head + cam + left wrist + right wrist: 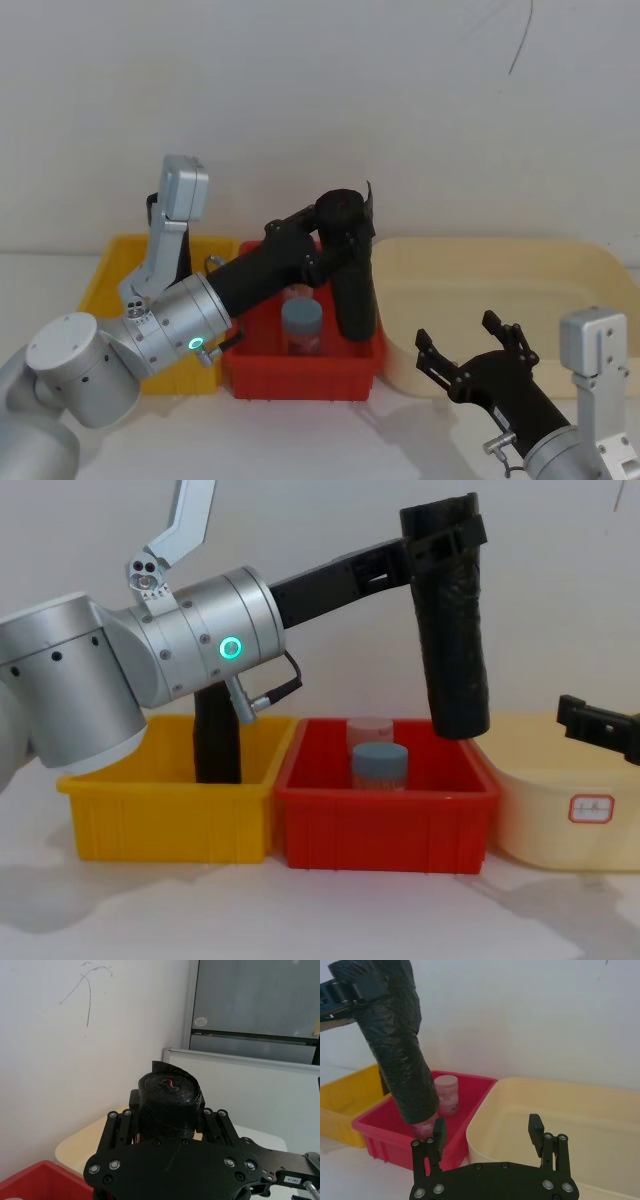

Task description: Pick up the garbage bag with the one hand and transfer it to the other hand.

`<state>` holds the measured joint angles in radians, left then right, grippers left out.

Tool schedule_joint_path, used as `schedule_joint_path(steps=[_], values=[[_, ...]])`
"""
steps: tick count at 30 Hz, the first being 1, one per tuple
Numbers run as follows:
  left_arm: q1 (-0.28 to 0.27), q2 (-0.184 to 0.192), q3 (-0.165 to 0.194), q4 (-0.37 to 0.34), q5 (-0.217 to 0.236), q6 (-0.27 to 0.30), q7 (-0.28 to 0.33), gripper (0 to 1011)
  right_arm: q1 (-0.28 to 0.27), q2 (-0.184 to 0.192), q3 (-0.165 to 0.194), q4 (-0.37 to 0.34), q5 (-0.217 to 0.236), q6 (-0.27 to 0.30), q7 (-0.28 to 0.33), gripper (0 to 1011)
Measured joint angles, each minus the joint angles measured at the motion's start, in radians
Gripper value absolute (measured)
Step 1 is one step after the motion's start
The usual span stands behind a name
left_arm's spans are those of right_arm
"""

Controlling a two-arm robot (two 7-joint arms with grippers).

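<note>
The garbage bag point(356, 290), a tall black crinkled roll, hangs slightly tilted over the right part of the red bin point(300, 378). Its lower end is about level with the bin's rim point(380, 820). My left gripper point(343, 215), on the silver arm with the green ring light, is shut on the roll near its top point(455, 640). In the left wrist view the fingers point(210, 1117) press on both sides of the roll point(167, 1095). My right gripper point(457, 335) stands open and empty, low at the front of the cream tray, right of the roll point(400, 1045).
A blue-lidded jar point(302, 325) and a second jar point(368, 730) stand in the red bin. The yellow bin point(160, 820) on the left holds another black roll point(217, 740). A wide cream tray point(510, 265) lies on the right. A white wall is close behind.
</note>
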<state>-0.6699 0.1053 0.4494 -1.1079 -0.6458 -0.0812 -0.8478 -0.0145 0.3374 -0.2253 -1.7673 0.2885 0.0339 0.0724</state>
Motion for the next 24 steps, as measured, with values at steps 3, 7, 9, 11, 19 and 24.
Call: schedule_joint_path(steps=[3, 7, 9, 11, 19, 24], values=[[-0.001, -0.002, 0.000, 0.004, -0.007, 0.003, -0.003, 564, 0.003, 0.003, 0.000, -0.002, 0.007, -0.001, 0.018, 999], [-0.002, -0.003, -0.001, 0.009, -0.012, 0.006, -0.006, 564, 0.008, 0.007, -0.002, -0.003, 0.015, -0.001, 0.040, 999], [-0.002, -0.004, -0.001, 0.010, -0.014, 0.007, -0.007, 564, 0.014, 0.011, -0.005, -0.003, 0.022, -0.001, 0.060, 999], [-0.002, -0.005, -0.001, 0.012, -0.017, 0.007, -0.008, 564, 0.022, 0.014, -0.010, -0.003, 0.028, -0.001, 0.080, 999], [-0.003, -0.006, -0.001, 0.016, -0.023, 0.010, -0.012, 564, 0.061, 0.018, -0.034, 0.006, 0.045, 0.000, 0.151, 999], [-0.004, -0.007, -0.001, 0.017, -0.025, 0.011, -0.013, 564, 0.092, 0.015, -0.051, 0.024, 0.050, 0.001, 0.188, 999]])
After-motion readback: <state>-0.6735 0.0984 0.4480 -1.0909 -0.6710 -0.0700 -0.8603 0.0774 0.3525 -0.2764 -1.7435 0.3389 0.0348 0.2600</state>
